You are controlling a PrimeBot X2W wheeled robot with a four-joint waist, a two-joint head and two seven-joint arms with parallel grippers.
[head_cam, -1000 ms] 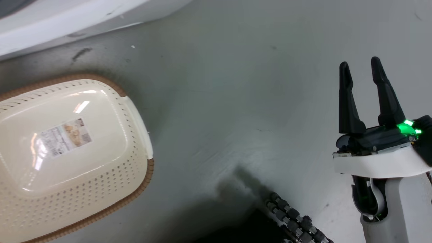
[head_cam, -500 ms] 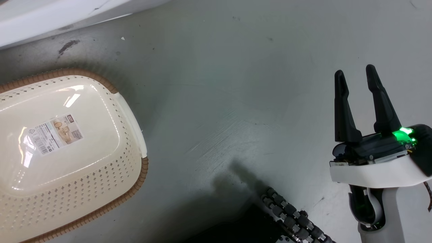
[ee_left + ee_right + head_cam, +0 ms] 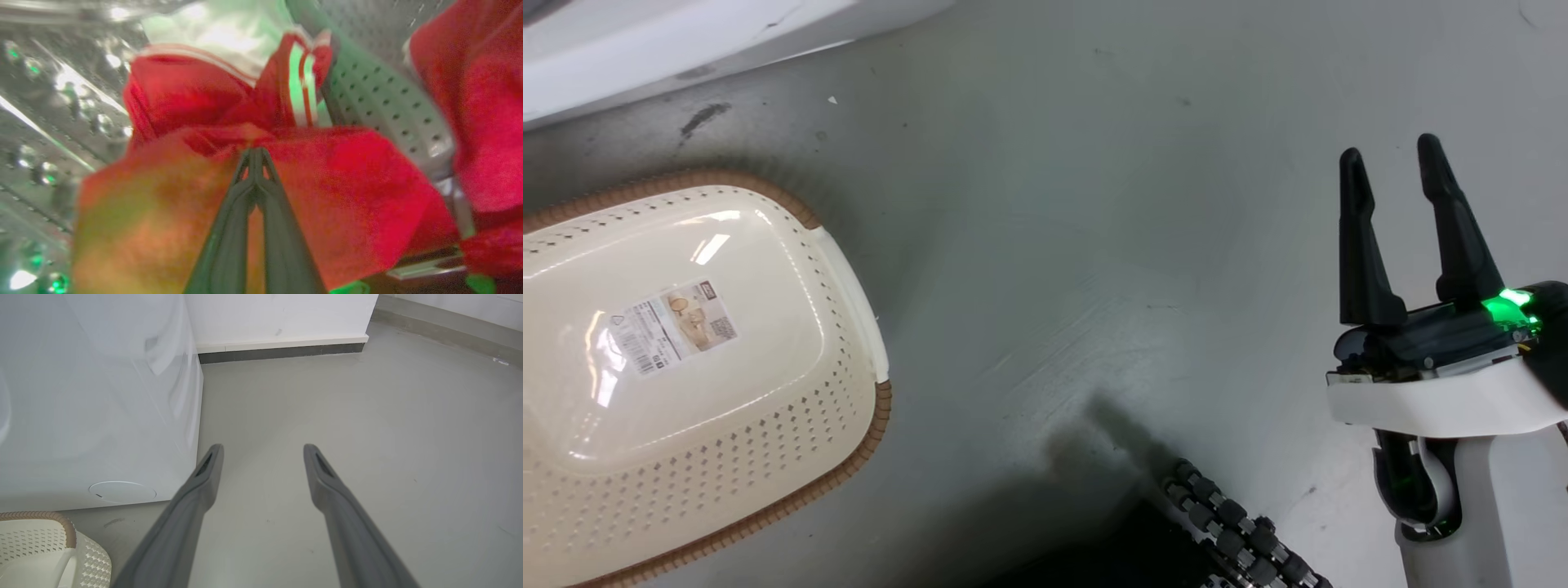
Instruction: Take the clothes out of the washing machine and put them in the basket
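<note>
Inside the washing machine's perforated steel drum (image 3: pixel 380 94), my left gripper (image 3: pixel 255 150) is shut, its tips pinching a fold of a bright red garment (image 3: pixel 347 179). Behind it lies the red garment with white stripes (image 3: pixel 302 81), and more red cloth (image 3: pixel 470 102) hangs at the right. The left wrist view is blurred. The cream basket (image 3: pixel 727 425) with a brown rim stands on the floor at the head view's left, with a paper label (image 3: pixel 674 325) on its bottom and nothing else in it. My right gripper (image 3: pixel 1391 151) hangs open over bare floor, holding nothing.
The washing machine's white body (image 3: pixel 645 49) runs along the head view's top left and stands left of my right gripper (image 3: pixel 263 448) as a white front (image 3: pixel 102 396). The basket's rim (image 3: pixel 61 520) sits at its foot. Grey floor (image 3: pixel 367 416) stretches to a white wall (image 3: pixel 282 318).
The head view shifted slightly and came back, so the camera moved. The basket stays put and the right gripper stays open.
</note>
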